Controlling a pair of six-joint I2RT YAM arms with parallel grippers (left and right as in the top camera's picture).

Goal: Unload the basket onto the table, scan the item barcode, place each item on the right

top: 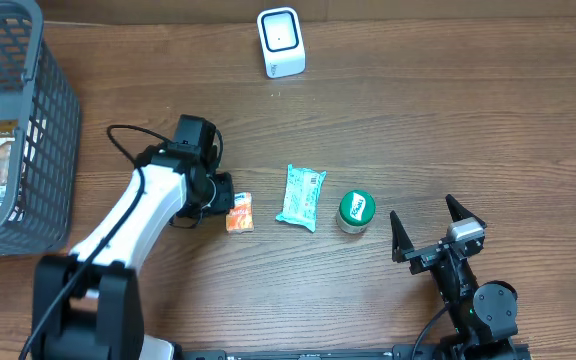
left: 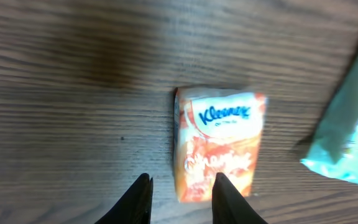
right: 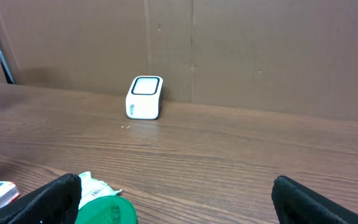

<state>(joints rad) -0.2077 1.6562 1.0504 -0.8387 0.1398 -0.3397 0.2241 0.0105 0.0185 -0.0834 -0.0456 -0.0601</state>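
Since the small orange Kleenex tissue pack [left: 219,140] lies flat on the brown wooden table [top: 418,110], right by the tip of the left gripper [left: 182,180], the left arm is the one to lift it. In the left wrist view, the pack sits a bit to the right of the gap between the two black fingers [left: 140,199]. Only its near left corner shows in that gap. Its long side points away from the fingers, so they would close across its short side. The fingers stand a little apart, and they do not pinch the pack but just hang over it. I think the gripper needs to line up with the middle of the pack first. The right gripper [top: 423,215] is spread wide and holds nothing. It sits well apart, past the pale blue-green packet [top: 300,196] and the green-lidded jar [top: 356,211]. The white box scanner [top: 280,42] stands far off at the back of the table.
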